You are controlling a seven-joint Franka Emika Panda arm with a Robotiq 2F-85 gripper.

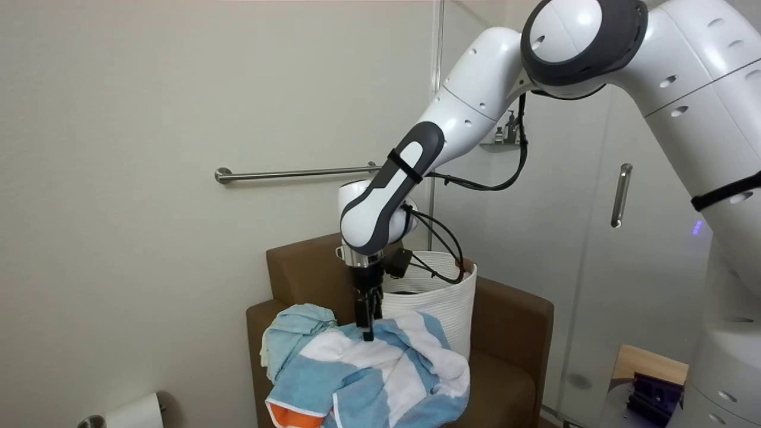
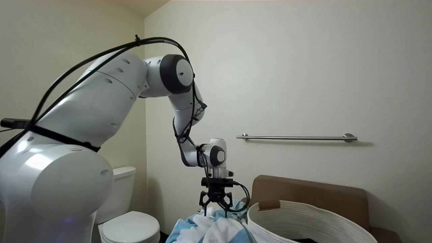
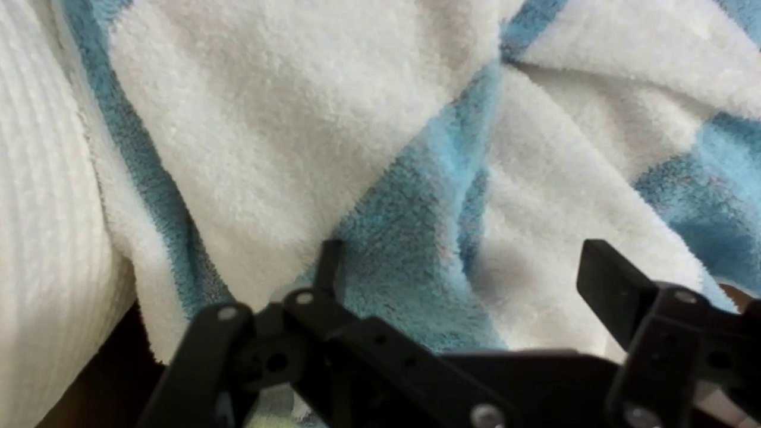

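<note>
The blue-and-white striped plush towel [image 1: 380,375] lies rumpled directly below the black two-fingered claw [image 2: 215,214], whose jaws stand spread with nothing gripped; contact is unclear. The step seems a reach for the towel, and the next move likely calls for closing on a raised fold.

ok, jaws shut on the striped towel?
No, in the wrist view the jaws stand wide apart, with the striped towel showing between them.
</note>
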